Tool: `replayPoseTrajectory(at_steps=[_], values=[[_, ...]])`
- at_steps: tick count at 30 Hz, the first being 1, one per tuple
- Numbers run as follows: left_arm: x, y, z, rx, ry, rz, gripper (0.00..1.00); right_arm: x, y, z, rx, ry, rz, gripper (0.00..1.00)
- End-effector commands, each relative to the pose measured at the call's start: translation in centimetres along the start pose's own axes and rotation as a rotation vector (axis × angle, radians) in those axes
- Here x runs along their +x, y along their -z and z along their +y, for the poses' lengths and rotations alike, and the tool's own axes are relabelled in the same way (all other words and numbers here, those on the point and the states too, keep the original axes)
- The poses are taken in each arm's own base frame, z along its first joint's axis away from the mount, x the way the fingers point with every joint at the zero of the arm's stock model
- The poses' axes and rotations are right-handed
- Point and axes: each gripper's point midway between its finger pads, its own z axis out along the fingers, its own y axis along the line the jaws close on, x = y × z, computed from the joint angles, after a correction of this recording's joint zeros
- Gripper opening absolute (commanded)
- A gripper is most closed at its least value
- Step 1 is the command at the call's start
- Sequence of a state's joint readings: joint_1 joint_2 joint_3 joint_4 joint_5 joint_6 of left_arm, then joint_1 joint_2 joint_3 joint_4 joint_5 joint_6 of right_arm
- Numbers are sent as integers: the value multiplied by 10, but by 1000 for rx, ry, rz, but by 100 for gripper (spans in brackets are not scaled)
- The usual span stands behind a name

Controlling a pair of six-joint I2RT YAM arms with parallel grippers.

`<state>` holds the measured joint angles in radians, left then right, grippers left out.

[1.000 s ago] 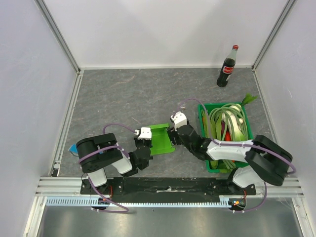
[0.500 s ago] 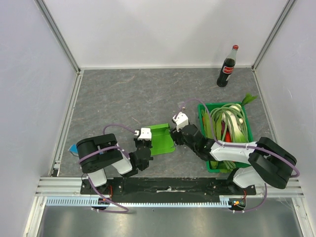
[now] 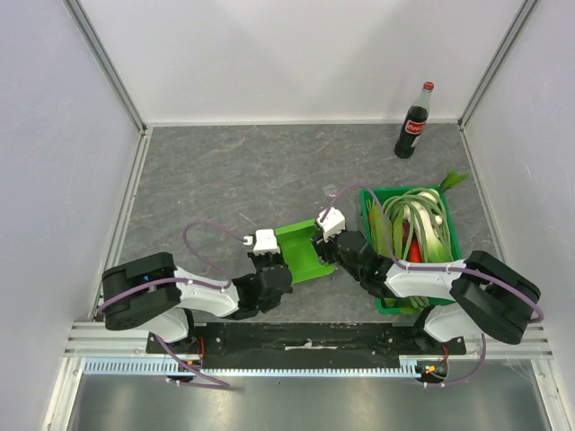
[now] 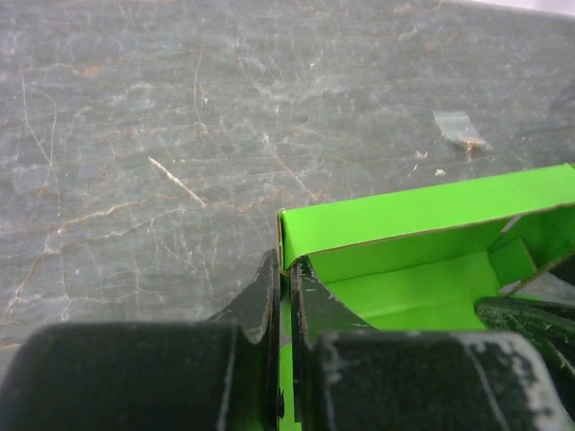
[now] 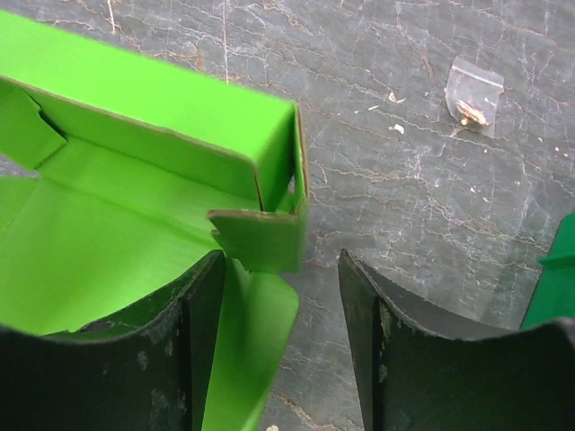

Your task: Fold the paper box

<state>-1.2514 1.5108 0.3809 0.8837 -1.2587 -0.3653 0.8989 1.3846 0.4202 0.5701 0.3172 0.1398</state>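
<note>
Close to the near edge of the table (image 3: pixel 225 171), about midway along it and near the crate (image 3: pixel 455 235): paper box (image 3: pixel 301 251), half formed, far wall upright, tray open upward. Left jaws pressed together on the box's left wall, card pinched thin between them in the left wrist view. Right jaws spread, straddling the loose corner flap (image 5: pixel 260 241) at the box's right end, with one finger (image 5: pixel 202 341) inside over the floor panel and the other out over bare table. Not yet gripping anything, by the look of it.

Main risk, as a judgement: closing on that flap off its crease. Likely to crumple or kink the thin card instead of turning it inward, leaving a corner unable to tuck. Worth lining up with the fold before squeezing.

Second risk: pulling against the left pinch. Only one thin wall held, so any sideways tug from the right could tear the card at the pinch, slide it out, or drag the whole box toward the crate. Likewise pressing down with the inner finger — apt to flatten the floor panel and splay the upright far wall.

Also possible: catching the wall corner (image 5: pixel 280 144) together with the flap and folding both the wrong way. Crate close on the right — little room for swinging the right arm outward without a knock. Small clear scrap (image 5: pixel 473 90) lying well apart, no likely trouble.
</note>
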Motion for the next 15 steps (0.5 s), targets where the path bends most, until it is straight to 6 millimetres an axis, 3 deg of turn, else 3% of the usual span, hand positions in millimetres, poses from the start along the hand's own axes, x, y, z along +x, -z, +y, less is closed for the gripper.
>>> replayPoseTrajectory(at_steps=[1,3,4,5,6,7,9,10,11,15], values=[[19,7,20,-125,3,93,2,-26,1,-3,0,-6,-78,60],[23,8,20,-172,87,108,2,-25,6,6,-56,-29,-84,62],[36,17,54,-239,-85,150,2,-18,8,17,-118,-25,-55,66],[38,18,58,-293,95,129,2,-16,8,19,-131,-33,-37,67],[34,18,57,-323,129,119,2,-14,9,22,-138,-77,-19,68],[39,26,88,-387,-59,129,2,-11,13,31,-185,-99,-9,69],[28,24,84,-431,23,62,2,-17,23,39,-242,-151,-47,71],[10,30,105,-474,-141,35,2,-10,28,41,-250,-199,-41,74],[23,25,96,-456,-61,-10,2,-9,31,42,-258,-212,-38,74],[21,17,77,-320,-63,-71,2,-4,40,23,-166,-212,-9,75]])
